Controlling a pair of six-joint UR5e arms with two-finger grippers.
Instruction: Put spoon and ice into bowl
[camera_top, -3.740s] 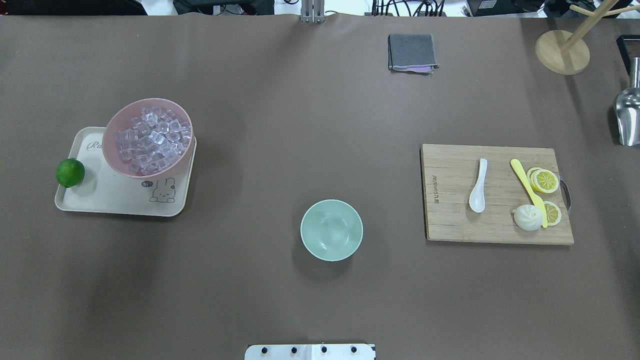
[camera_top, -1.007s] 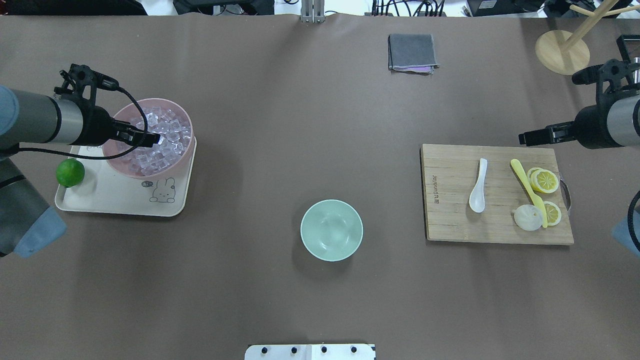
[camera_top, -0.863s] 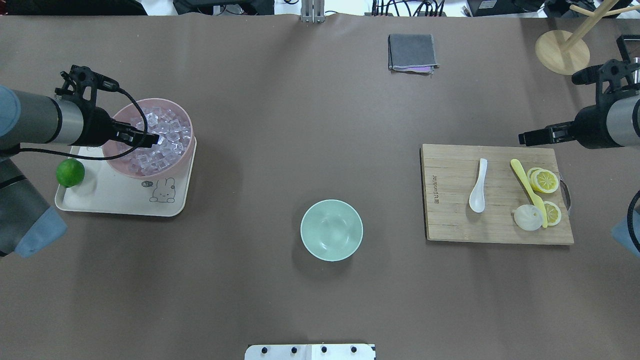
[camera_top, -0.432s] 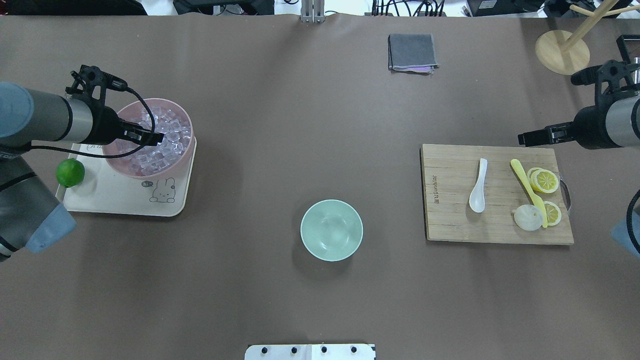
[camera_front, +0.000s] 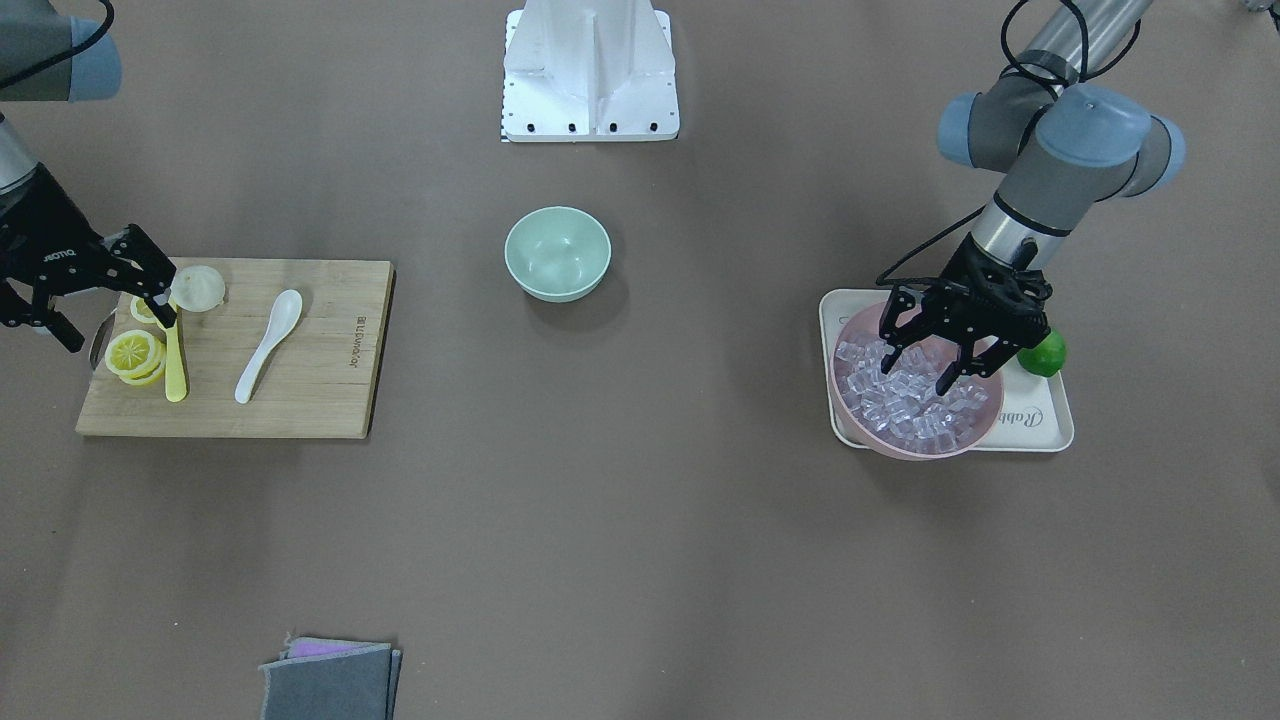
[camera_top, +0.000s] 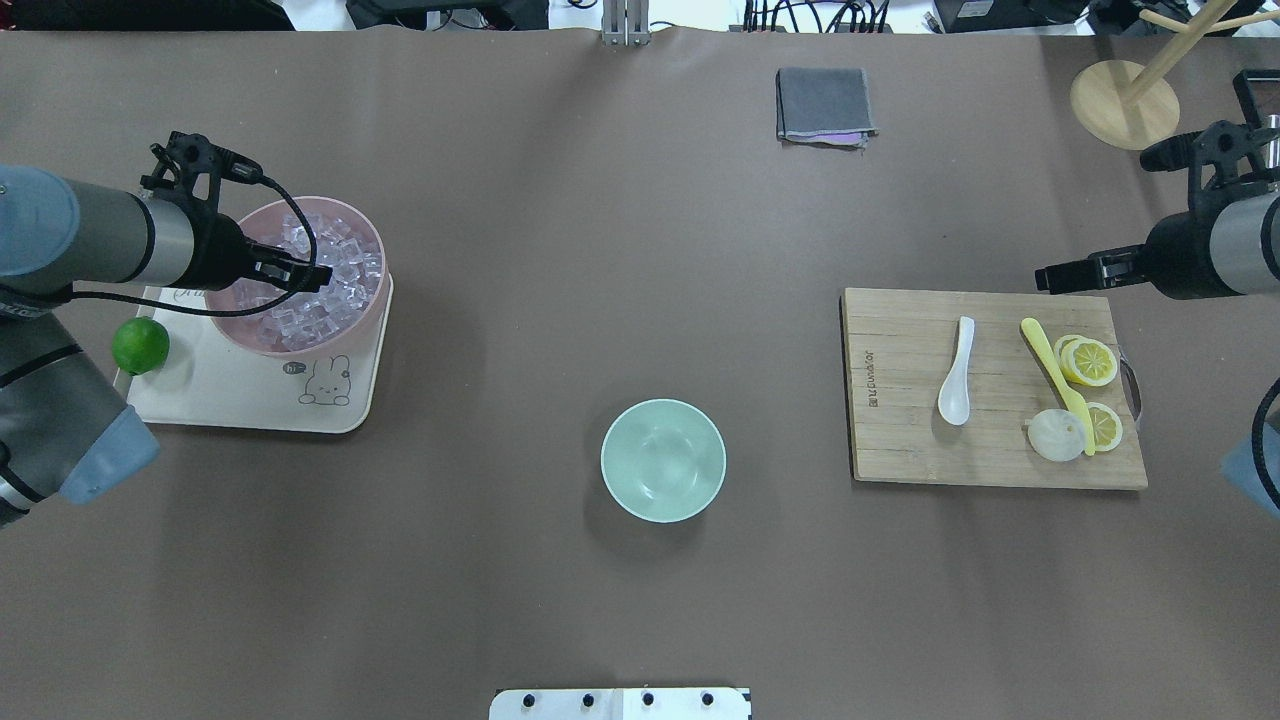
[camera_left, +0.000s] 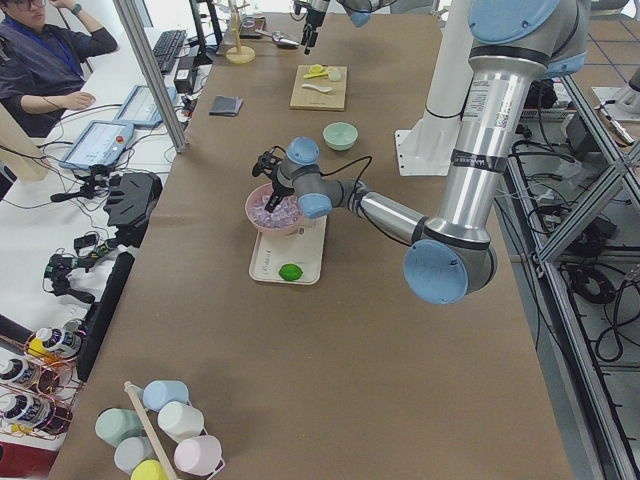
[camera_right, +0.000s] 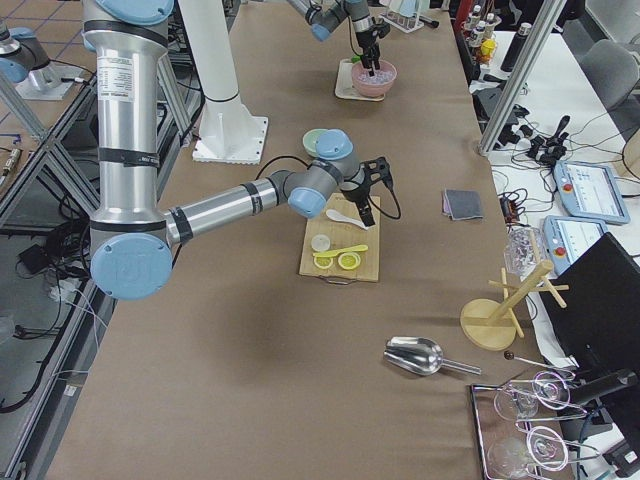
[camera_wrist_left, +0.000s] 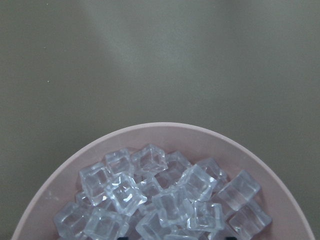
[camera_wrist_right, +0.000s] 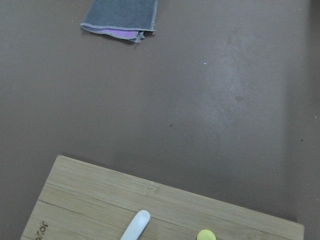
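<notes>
The white spoon (camera_top: 957, 375) lies on the wooden cutting board (camera_top: 900, 440), also seen in the front view (camera_front: 265, 345). Clear ice cubes (camera_top: 325, 295) fill the pink bowl (camera_front: 915, 450); the left wrist view shows them close up (camera_wrist_left: 165, 195). The mint-green bowl (camera_top: 663, 460) stands empty mid-table. My left gripper (camera_front: 922, 368) is open and empty, its fingertips just above the ice. My right gripper (camera_front: 115, 318) is open and empty, above the board's outer end, by the lemon slices and apart from the spoon.
The board also holds a yellow knife (camera_top: 1045, 355), lemon slices (camera_top: 1090, 362) and a white bun (camera_top: 1055, 437). The pink bowl sits on a cream tray (camera_top: 230, 400) with a lime (camera_top: 140, 345). A grey cloth (camera_top: 823, 105) and a wooden stand (camera_top: 1123, 105) lie far back.
Both arms have come into view. Over the last second my left gripper has shifted slightly right over the pink bowl. The right arm has barely moved.
</notes>
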